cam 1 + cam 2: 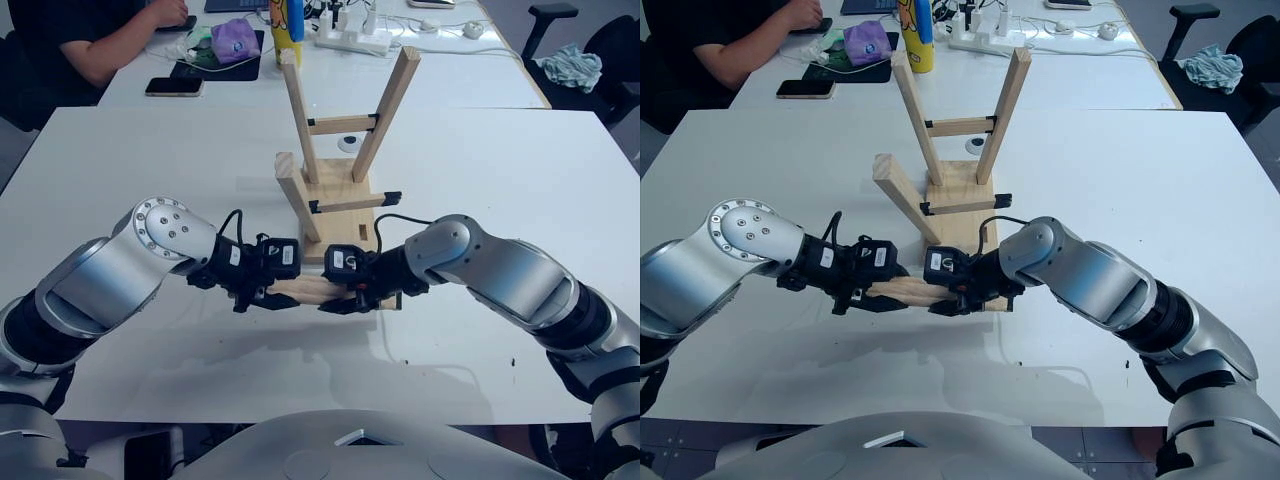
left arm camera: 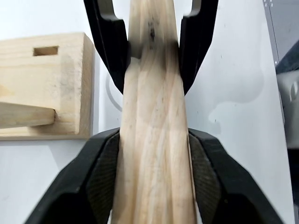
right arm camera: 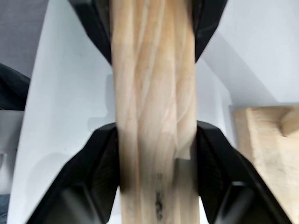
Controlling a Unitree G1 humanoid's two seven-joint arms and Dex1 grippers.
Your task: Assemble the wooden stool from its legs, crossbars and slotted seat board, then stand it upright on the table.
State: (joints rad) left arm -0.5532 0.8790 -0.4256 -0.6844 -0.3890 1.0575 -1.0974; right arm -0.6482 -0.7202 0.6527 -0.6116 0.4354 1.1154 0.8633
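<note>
Meeting low over table (image 1: pixel 520 190), left pincer (image 1: pixel 263 292) and right pincer (image 1: pixel 347 296) both clenched on one leg (image 1: pixel 305 289)

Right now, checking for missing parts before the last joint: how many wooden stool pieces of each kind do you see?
Pale wooden legs: 4, one in the left gripper and right gripper
Black-tipped wooden crossbars: 2
Slotted wooden seat board: 1
Total: 7

The leg (image 2: pixel 154 93) — pale, grainy matt wood; left claw (image 1: pixel 264 294) black plastic; table (image 1: pixel 500 200) smooth white.
</note>
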